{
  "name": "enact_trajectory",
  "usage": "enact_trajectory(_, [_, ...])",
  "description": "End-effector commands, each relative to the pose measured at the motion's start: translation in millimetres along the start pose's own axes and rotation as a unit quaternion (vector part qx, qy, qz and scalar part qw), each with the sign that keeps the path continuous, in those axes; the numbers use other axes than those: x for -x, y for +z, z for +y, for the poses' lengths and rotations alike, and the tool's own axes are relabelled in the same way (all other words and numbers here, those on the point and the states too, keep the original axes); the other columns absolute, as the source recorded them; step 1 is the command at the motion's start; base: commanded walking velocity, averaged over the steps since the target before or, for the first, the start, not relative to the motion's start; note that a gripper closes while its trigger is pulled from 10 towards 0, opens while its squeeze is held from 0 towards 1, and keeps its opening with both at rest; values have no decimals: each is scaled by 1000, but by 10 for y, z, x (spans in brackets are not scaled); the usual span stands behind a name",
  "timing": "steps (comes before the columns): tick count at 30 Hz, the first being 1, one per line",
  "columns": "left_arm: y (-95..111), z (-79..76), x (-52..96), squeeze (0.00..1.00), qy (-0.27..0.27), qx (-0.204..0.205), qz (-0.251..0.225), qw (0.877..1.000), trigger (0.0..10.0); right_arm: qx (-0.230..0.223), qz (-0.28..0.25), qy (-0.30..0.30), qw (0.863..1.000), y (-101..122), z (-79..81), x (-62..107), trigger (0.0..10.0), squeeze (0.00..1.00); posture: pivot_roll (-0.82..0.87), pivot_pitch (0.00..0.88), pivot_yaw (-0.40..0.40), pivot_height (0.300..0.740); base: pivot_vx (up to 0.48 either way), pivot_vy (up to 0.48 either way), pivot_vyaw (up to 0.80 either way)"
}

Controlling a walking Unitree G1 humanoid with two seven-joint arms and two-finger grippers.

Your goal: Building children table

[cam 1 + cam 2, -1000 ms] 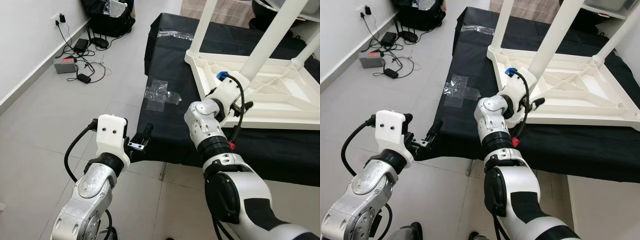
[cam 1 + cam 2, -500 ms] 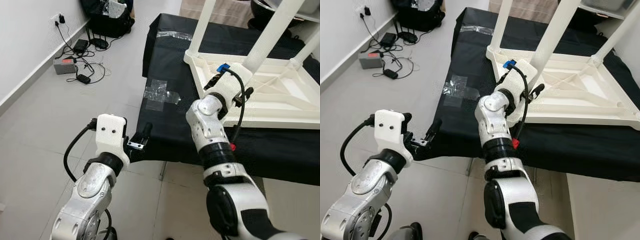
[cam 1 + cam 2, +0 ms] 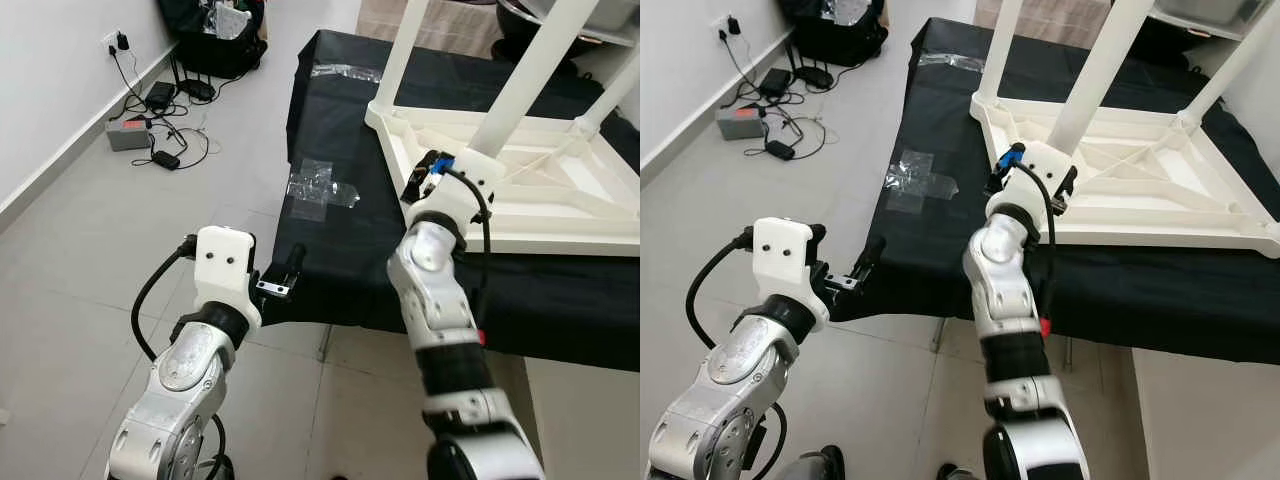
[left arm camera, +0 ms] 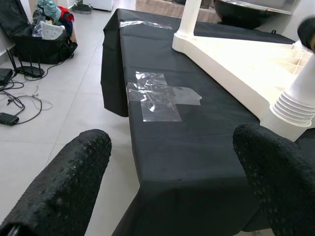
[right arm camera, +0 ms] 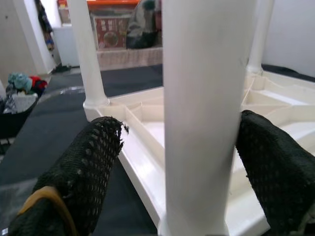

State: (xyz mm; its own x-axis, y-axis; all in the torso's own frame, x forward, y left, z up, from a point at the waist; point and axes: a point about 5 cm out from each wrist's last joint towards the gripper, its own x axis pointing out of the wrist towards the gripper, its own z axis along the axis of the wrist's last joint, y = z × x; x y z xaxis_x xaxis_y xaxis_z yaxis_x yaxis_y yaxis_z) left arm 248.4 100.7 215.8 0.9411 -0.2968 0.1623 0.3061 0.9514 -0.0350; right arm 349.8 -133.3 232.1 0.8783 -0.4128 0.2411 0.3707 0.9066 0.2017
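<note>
A white children's table (image 3: pixel 560 215) lies upside down on a black-covered surface (image 3: pixel 340 250), its legs pointing up. My right gripper (image 5: pixel 179 125) is open at the base of the nearest leg (image 5: pixel 206 113), one black finger (image 5: pixel 93 162) on each side. A gap shows on one side; the other finger sits close against the leg. From the head, the right wrist (image 3: pixel 455 185) is at the table's near corner, by that leg (image 3: pixel 520 80). My left gripper (image 3: pixel 285 275) is open and holds nothing, hovering at the near-left corner of the black cover.
Clear plastic pieces lie on the black cover (image 3: pixel 320 188), with more at its far end (image 3: pixel 348 70). On the grey tiled floor to the left, cables and a power box (image 3: pixel 135 130) lie along the wall, and a black bag (image 3: pixel 215 40) stands beyond them.
My right arm has drawn back at the elbow, and its wrist has turned to bring the fingers around the nearest leg. The left arm has stayed put.
</note>
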Motion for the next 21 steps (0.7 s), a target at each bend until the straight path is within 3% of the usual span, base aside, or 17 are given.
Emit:
enact_trajectory(1, [-6, -11, 0, 0, -5, -2, -1, 1000, 10000, -3, 3, 9, 1000, 10, -12, 21, 10000, 0, 125, 175, -134, 740, 0, 0, 0])
enact_trajectory(4, [-30, 0, 21, 0, -4, -2, 2, 1000, 10000, 8, 18, 33, 999, -39, -96, 163, 10000, 0, 120, 165, -128, 740, 0, 0, 0])
enact_trajectory(8, [-39, 2, 28, 0, -5, -3, 3, 1000, 10000, 11, 22, 40, 999, -44, -121, 208, 10000, 0, 120, 165, -128, 740, 0, 0, 0])
enact_trajectory(9, [-66, 3, 36, 0, -3, -2, 6, 1000, 10000, 21, 27, 51, 998, -60, -218, 279, 10000, 0, 116, 154, -128, 740, 0, 0, 0])
enact_trajectory(12, [-89, 5, 43, 0, 0, 0, 10, 1000, 10000, 31, 29, 66, 997, -92, -271, 312, 10000, 0, 116, 150, -127, 740, 0, 0, 0])
enact_trajectory(14, [-136, 11, 58, 0, 6, 0, 18, 1000, 10000, 67, 43, 93, 992, -197, -376, 363, 10000, 0, 118, 144, -127, 740, 0, 0, 0])
enact_trajectory(16, [-136, 11, 58, 0, 6, 0, 18, 1000, 10000, 67, 43, 93, 992, -197, -376, 363, 10000, 0, 118, 144, -127, 740, 0, 0, 0])
enact_trajectory(18, [-210, 5, 106, 0, 15, -1, 28, 999, 10000, 73, 70, 123, 987, -331, -556, 416, 10000, 0, 116, 131, -121, 740, 0, 0, 0])
enact_trajectory(21, [-250, -3, 127, 0, 19, 4, 34, 999, 10000, 56, 89, 158, 982, -385, -611, 462, 10000, 0, 113, 130, -124, 740, 0, 0, 0])
